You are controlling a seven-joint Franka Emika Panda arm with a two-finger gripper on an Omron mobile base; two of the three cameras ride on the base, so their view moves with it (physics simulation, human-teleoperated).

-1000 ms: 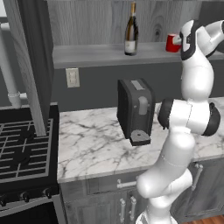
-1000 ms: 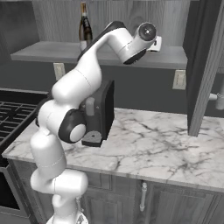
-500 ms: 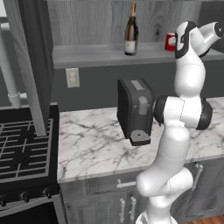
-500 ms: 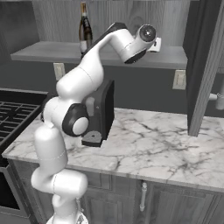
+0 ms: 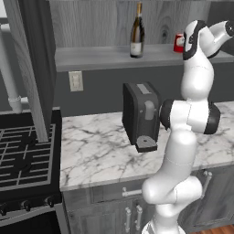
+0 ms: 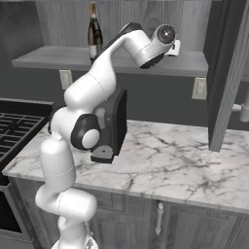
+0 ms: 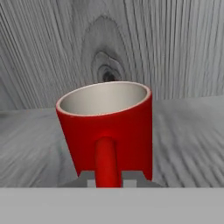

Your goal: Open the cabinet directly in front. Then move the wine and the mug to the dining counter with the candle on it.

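i'm looking into a home kitchen. at the lower left of the left base view sits a black gas stove (image 5: 23, 155) with cast grates, and beside it runs a white marble countertop (image 5: 96, 151) with grey veins, carrying a black coffee machine (image 5: 140, 116) at the centre. under the marble are grey drawer fronts (image 6: 160, 219) with small silver handles. a wall outlet (image 5: 75, 81) sits on the dark backsplash. along the top of the frame an open grey wood-grain cabinet (image 5: 91, 57) holds a wine bottle (image 5: 136, 32) and a red mug (image 7: 107, 127) on its shelf.
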